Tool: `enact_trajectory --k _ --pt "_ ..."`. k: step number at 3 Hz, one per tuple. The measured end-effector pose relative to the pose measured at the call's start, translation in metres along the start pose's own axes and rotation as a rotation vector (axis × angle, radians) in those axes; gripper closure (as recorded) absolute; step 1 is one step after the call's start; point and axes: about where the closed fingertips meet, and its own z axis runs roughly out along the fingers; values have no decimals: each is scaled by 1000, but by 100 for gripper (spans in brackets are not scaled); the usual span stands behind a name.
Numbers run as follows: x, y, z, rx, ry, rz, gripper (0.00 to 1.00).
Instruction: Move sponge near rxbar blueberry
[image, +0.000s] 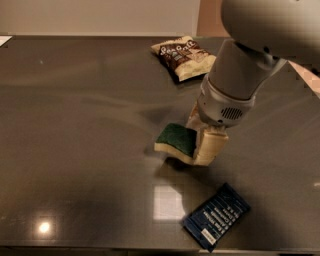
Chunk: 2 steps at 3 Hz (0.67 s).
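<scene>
- The tool (199, 143) hangs just right of the table's middle, pointing down from a grey wrist. It is clamped on the sponge: one pale cream finger (211, 146) presses the sponge's near right end, and the other shows partly behind it.
- The table (75, 125) is a dark, glossy slab that fills nearly the whole view. It carries soft glints, one square patch of light at about 6 o'clock from the sponge, and a small round one towards the near left corner.
- The arm (250, 65) is a thick, pale grey tube that enters from the upper right corner and slopes down to the wrist.
- The snack bag (182, 55), brown and cream, lies flat on the table's far side at about 12 o'clock from the sponge, well apart from it.
- The rxbar blueberry (216, 216), a dark navy wrapper with rows of white text, lies flat near the front edge at about 5 o'clock from the sponge. It is turned on a diagonal, with its white label end nearest the front edge. It is near the sponge but not touching it.
- The sponge (175, 140) sticks out from the tool towards 9 o'clock, green top up over the pale yellow foam, slightly tilted. A shadow lies on the table just under it.
</scene>
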Motion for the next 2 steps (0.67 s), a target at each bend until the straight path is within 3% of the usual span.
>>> enact_trajectory --k 1,2 --pt "30 23 -7 -11 -1 19 100" --pt "51 39 -10 -24 7 32 84"
